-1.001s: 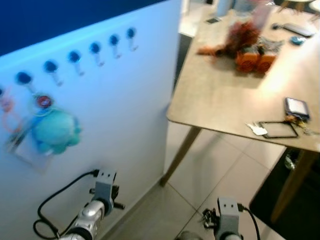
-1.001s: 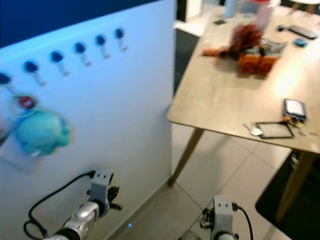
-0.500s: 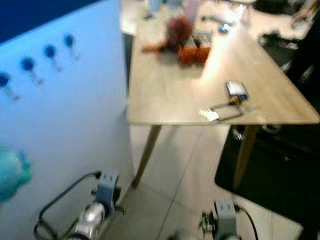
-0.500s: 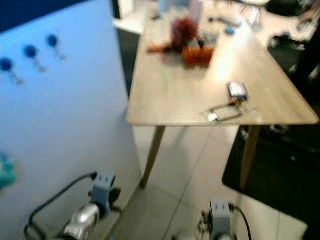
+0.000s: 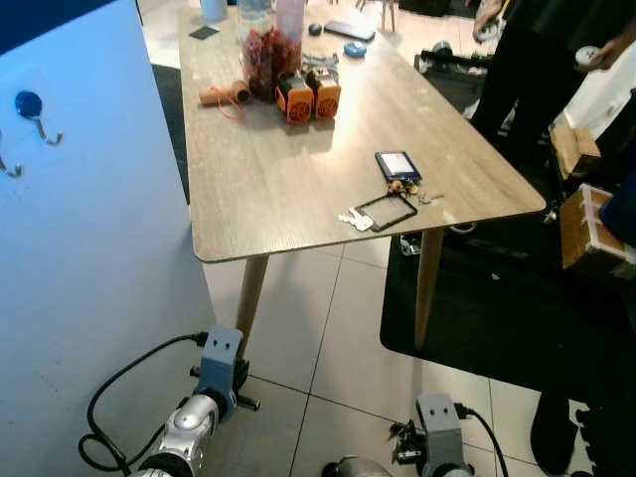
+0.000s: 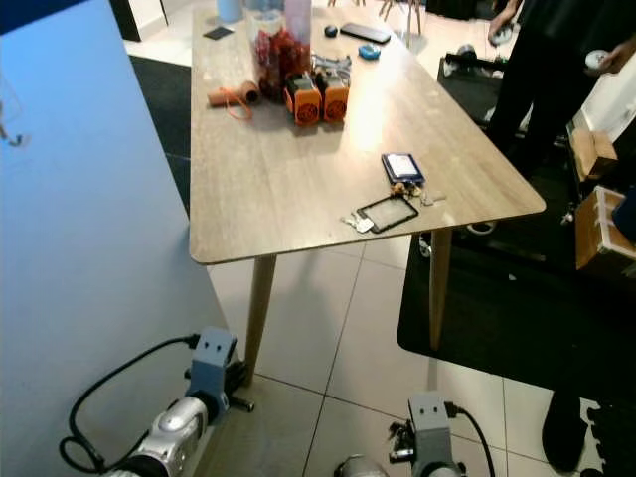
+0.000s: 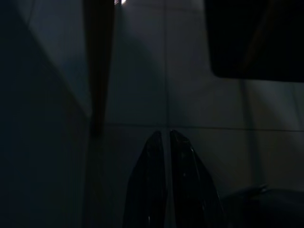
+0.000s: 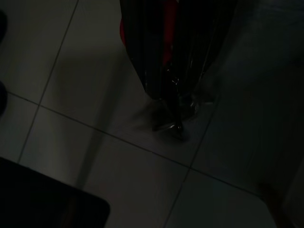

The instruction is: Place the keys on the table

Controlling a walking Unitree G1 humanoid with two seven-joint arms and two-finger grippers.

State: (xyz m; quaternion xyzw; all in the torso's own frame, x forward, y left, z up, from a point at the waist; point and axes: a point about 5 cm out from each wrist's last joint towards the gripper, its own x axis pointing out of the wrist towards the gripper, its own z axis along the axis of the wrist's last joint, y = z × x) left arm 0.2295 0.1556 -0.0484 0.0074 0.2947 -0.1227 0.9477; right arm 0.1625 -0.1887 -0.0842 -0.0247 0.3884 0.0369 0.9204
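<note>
A home: wooden table, tiled floor, wall hooks.

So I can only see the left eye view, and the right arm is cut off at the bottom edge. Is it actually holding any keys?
Observer: Yes. In the right wrist view the right gripper is shut on the keys, with metal bits dangling below the black fingers.
Operator: Any colour on them?
Observer: A red piece shows between the fingers, above the keys.
Operator: And the other arm?
Observer: In the left wrist view the left gripper has its jaws closed together with nothing between them, pointing at the tiled floor.
</note>
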